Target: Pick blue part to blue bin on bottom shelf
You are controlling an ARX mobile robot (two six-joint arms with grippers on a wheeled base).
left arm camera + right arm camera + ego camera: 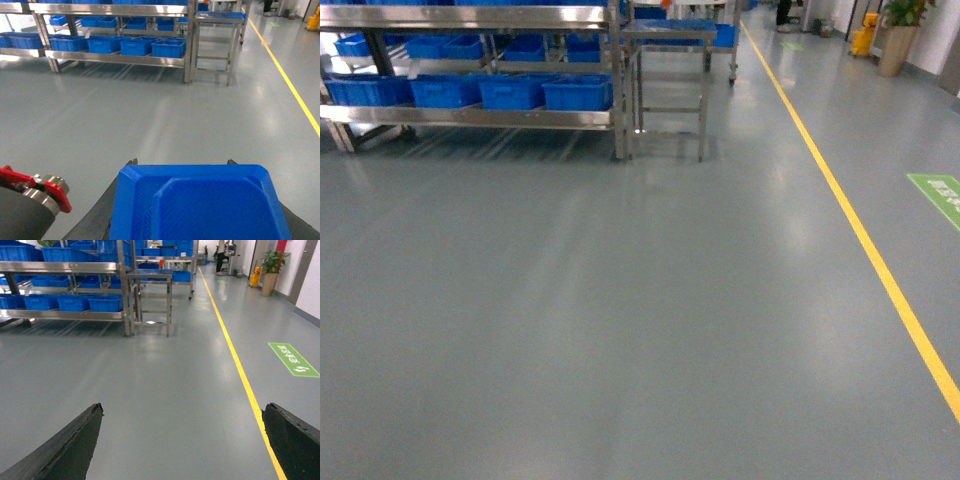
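- Blue part (200, 205): a bright-blue moulded plastic piece with bevelled corners and a raised middle panel. It fills the bottom of the left wrist view, well short of the long silvery steel rack (470, 18), with bare floor between them.
- Left pincer (181, 162) is pinching the blue part, with one black finger (95, 220) along each side of it.
- Right pincer (183, 407) is spread wide, and only grey floor (165, 390) shows between its two black tips.
- Bottom shelf (470, 115) of the rack carries a row of blue bins (510, 92), rectangular bright-blue plastic crates standing side by side. More such crates stand behind them.
- Small steel surface on legs (670, 35) stands just right of the rack.
- Yellow painted line (860, 240) runs along the floor to the right of the rack.
- Green floor sign (293, 360) lies right of that line. Its white marking is too blurred to read.
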